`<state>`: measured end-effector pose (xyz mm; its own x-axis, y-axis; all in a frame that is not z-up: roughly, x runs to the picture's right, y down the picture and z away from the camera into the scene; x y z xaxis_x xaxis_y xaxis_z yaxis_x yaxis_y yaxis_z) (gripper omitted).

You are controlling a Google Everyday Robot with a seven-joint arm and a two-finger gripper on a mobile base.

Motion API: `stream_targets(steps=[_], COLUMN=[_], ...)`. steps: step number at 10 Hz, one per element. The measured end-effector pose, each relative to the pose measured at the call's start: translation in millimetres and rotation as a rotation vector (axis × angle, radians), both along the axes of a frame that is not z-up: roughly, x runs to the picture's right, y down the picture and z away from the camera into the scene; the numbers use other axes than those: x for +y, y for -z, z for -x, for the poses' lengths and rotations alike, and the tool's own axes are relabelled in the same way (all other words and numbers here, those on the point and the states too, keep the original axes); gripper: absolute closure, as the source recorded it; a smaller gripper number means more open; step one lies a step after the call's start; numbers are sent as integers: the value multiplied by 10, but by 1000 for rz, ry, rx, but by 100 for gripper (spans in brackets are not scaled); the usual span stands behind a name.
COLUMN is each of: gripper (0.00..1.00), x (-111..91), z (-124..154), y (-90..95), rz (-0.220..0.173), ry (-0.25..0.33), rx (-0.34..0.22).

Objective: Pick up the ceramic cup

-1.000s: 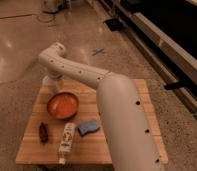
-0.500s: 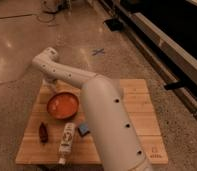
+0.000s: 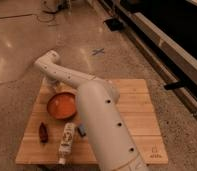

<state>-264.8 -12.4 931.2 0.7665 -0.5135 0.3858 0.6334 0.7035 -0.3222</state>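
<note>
In the single camera view, a low wooden table (image 3: 137, 100) with a slatted top stands on a polished, speckled floor (image 3: 17, 55). The robot's thick white arm (image 3: 104, 130) rises from the near edge of the frame and crosses the middle of the table toward the far left. It narrows to a rounded joint above the far left corner, then bends down. The gripper (image 3: 57, 86) shows only as a pale shape below that joint, low over the far left part of the table and just beyond the orange bowl. Whether it is open, closed or holding anything cannot be told from here. The ceramic cup cannot be made out, since the arm covers the middle of the table and the area around the gripper is in shadow, so its place cannot be given. The orange bowl (image 3: 61, 106) sits upright on the left half of the table, its right side cut off by the arm. Nearer, a white bottle (image 3: 67, 141) with a label lies on its side, its length running from far to near and its near end close to the table's near edge. Left of the bottle, and apart from it, lies a small dark reddish-brown object (image 3: 43, 132). A small blue-grey object (image 3: 82, 130) shows between the bottle and the arm, partly hidden by the arm. On the floor beyond the table is a blue cross mark (image 3: 97, 51), and a long dark ledge (image 3: 167, 40) runs along the right side.
</note>
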Motion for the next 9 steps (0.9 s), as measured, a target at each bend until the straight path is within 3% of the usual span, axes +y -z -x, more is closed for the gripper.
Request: stream_targets(steps=[2, 3, 5, 7, 9], gripper=[95, 100, 100, 100, 100], x=[-124, -286, -570, -965, -1056], z=[17, 7, -57, -326, -708], y=[141, 298, 610, 1171, 1597], rz=[17, 14, -3, -38, -42], ry=[-60, -102, -162, -236, -258], rx=[-21, -48, -102, -195, -248])
